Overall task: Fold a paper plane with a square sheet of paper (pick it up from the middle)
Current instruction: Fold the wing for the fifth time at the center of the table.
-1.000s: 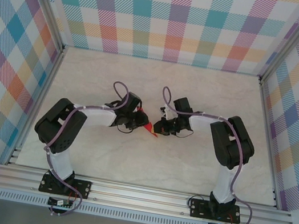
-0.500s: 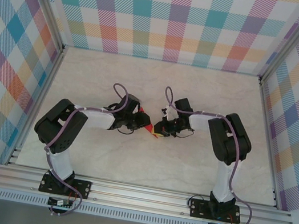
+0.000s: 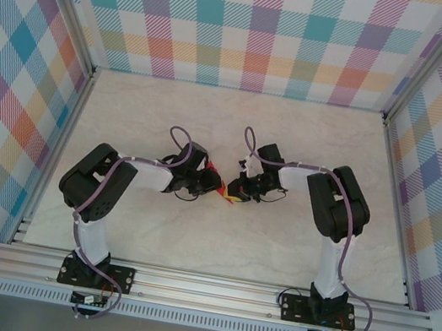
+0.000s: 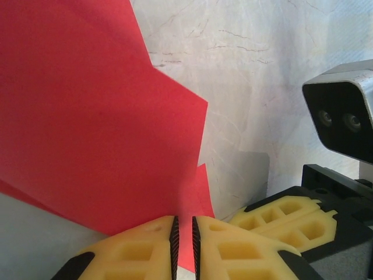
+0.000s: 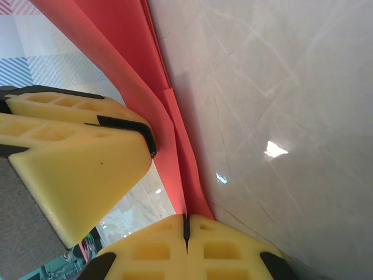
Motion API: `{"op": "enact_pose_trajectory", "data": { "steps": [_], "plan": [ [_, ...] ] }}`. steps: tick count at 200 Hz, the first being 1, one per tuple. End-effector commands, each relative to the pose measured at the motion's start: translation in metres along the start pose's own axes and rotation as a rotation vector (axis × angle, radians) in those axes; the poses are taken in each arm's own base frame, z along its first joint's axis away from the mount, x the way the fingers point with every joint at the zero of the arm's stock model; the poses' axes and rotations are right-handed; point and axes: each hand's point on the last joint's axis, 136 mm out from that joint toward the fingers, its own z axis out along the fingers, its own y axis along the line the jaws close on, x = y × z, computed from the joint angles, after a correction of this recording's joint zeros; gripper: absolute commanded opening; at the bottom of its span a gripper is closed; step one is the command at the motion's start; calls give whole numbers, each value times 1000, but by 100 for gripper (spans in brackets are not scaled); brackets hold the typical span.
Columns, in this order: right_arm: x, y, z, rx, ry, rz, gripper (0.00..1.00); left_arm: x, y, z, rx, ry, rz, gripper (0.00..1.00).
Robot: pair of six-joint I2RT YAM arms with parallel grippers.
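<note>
The square sheet of paper (image 3: pixel 214 168) is a creased red shape, held up between the two grippers at the table's middle. In the left wrist view the red paper (image 4: pixel 87 116) spreads across the upper left and runs down into the narrow slot between my left gripper's (image 4: pixel 183 245) pads; a thin gap still shows on each side of it. My right gripper (image 5: pixel 186 224) is shut, pinching the paper's lower folded edge (image 5: pixel 175 146). The left fingers (image 5: pixel 76 157) stand close beside that fold. The right fingers (image 4: pixel 280 219) lie just right of the left ones.
Pale marble tabletop (image 3: pixel 274 252) stretches all round the grippers, ringed by checked walls (image 3: pixel 262 27). The right wrist's camera housing (image 4: pixel 341 114) sits close to the left gripper. An aluminium rail (image 3: pixel 208 288) runs along the near edge.
The left gripper's jaws have narrowed around the paper, and it has edged slightly toward the right gripper. The right gripper has kept its pinch.
</note>
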Motion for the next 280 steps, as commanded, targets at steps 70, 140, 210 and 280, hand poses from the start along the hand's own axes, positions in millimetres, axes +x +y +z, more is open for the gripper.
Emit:
{"op": "enact_pose_trajectory", "data": {
  "steps": [70,140,210,280],
  "plan": [
    [-10,24,-23,23,-46,-26,13,9,47,7,-248,33,-61,12],
    [2,37,-30,114,-60,-112,17,12,51,10,-277,60,-78,12],
    [3,22,-10,143,0,-68,10,13,54,8,-291,63,-81,12],
    [17,-13,-5,253,29,15,8,13,58,7,-319,61,-88,12]
  ]
}}
